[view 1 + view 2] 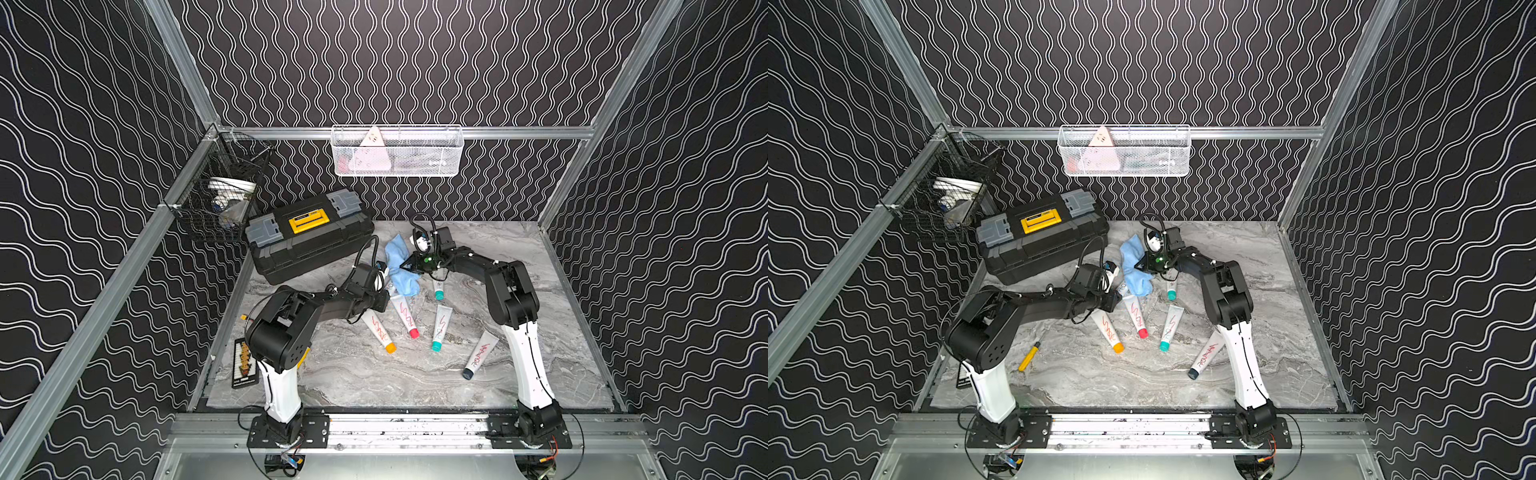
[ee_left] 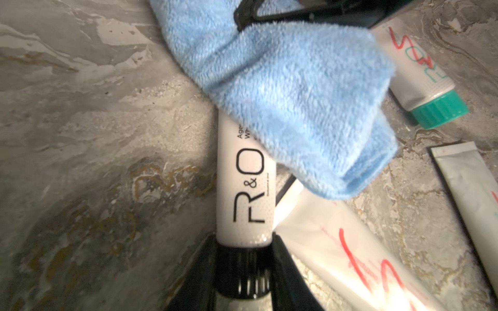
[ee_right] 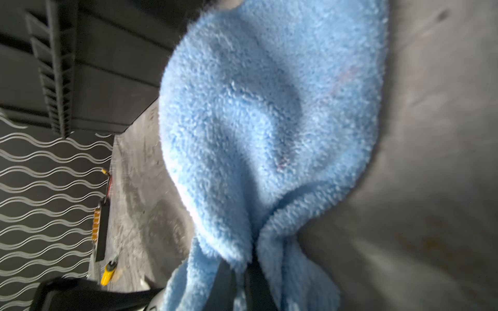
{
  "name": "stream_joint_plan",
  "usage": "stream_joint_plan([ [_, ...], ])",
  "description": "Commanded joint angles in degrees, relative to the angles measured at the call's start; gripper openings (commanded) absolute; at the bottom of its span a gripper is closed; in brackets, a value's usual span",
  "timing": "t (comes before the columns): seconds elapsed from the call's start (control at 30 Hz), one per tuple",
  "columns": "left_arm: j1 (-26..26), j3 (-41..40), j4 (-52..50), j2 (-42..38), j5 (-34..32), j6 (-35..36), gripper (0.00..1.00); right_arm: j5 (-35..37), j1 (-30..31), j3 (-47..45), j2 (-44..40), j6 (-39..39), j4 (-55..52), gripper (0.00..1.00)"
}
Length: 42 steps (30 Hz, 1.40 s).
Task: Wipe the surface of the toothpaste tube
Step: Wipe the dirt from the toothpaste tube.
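Robot lab test cell. Aluminium frame (image 1: 519,133) boxes in black wavy-pattern wall panels (image 1: 374,62) and a marble-look surface (image 1: 374,382). Left arm (image 1: 282,332) and right arm (image 1: 511,299) bolted to front rail (image 1: 407,426). White wire basket (image 1: 397,151) and black wire basket (image 1: 216,199) hang off the frame.

We see the blue cloth (image 3: 269,121) bunched and pinched between the two dark fingers (image 3: 254,288), fanning out above the grey worktop (image 3: 431,161). A black toolbox (image 3: 94,67) and a yellow tool (image 3: 107,273) lie beyond.
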Motion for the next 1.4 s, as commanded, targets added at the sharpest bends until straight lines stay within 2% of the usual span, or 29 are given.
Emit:
stream_joint_plan([
  [0.0, 0.2, -0.2, -0.4, -0.5, -1.3, -0.4, 0.16, 4.7, -0.1, 2.0, 0.9, -1.6, -5.4, 0.0],
  [0.17, 0.2, -0.1, -0.5, -0.3, -1.2, -0.4, 0.16, 4.4, 0.4, 2.7, 1.1, -2.4, -6.4, 0.0],
  [0.4, 0.5, 0.1, -0.8, -0.2, -1.7, -0.8, 0.16, 4.1, 2.9, -2.4, -1.6, -4.1, -5.7, 0.0],
  [0.93, 1.6, 0.3, -0.9, 0.4, -1.5, -2.1, 0.15, -4.1, 10.4, -15.8, -10.1, -5.5, -3.5, 0.0],
  [1.13, 1.7, 0.0, -0.5, 0.1, -1.3, -2.1, 0.15, -6.9, 10.9, -16.0, -10.8, -6.0, -4.2, 0.0],
  [1.37, 1.7, -0.3, -0.2, -0.3, -0.9, -1.8, 0.15, -2.9, 10.0, -12.9, -8.7, -6.4, -5.6, 0.0],
])
